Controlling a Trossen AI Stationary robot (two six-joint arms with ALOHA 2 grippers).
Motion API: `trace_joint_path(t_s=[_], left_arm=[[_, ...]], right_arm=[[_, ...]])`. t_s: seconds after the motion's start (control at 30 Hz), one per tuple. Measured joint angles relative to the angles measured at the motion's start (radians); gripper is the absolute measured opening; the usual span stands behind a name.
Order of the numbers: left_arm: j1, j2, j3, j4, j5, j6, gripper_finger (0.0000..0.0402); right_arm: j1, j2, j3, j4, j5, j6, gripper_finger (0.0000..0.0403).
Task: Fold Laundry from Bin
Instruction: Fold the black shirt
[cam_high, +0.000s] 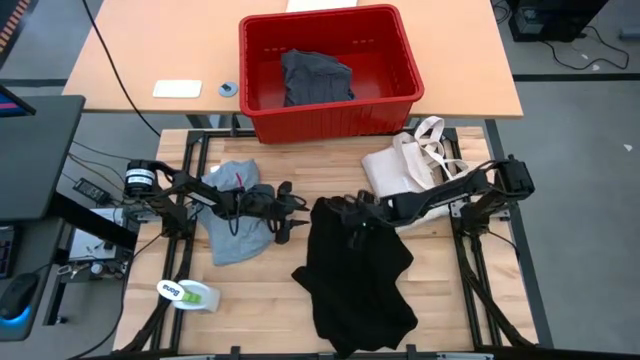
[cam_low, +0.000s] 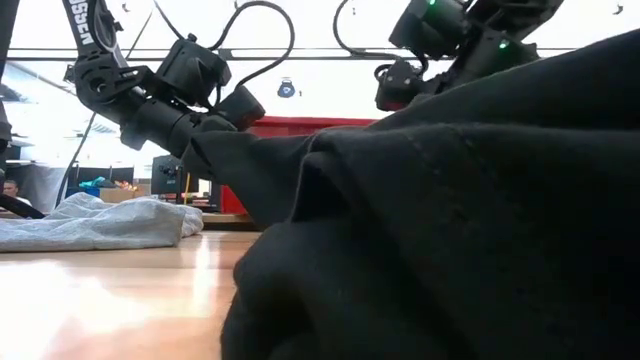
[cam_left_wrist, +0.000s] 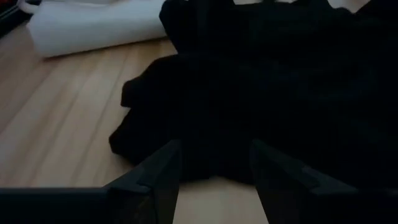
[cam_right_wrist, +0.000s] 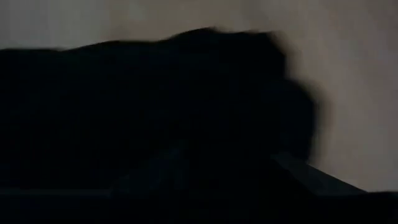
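Right gripper (cam_high: 362, 213) jaws apart at the black garment (cam_high: 358, 275) top edge; left gripper (cam_high: 296, 212) jaws apart just short of its near corner: I'd close there, then pull both outward to flatten it on the surface (cam_high: 250, 290).

Grey floor (cam_high: 570, 150), perhaps bright windows (cam_low: 320, 25)

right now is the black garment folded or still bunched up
Bunched, not folded. The black garment lies in an uneven, creased heap on the table, its top edge gathered at the right claw, with no flat layers or straight edges.
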Motion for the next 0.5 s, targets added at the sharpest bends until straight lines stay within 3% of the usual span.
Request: trace_joint_path(t_s=[0.1,0.3,0.5], left_arm=[[0.001,0.000,0.000,0.008,0.000,0.002,0.0189],[0.001,0.000,0.000,0.064,0.001,0.013,0.0189],[0.002,0.000,0.000,0.058,-0.006,-0.020,0.0189]], right_arm=[[0.038,0.038,0.002,0.019,-0.039,0.014,0.0196],[0.069,0.141,0.001,0.077,0.062,0.031,0.0192],[0.011,0.260,0.002,0.380,0.016,-0.118,0.0191]])
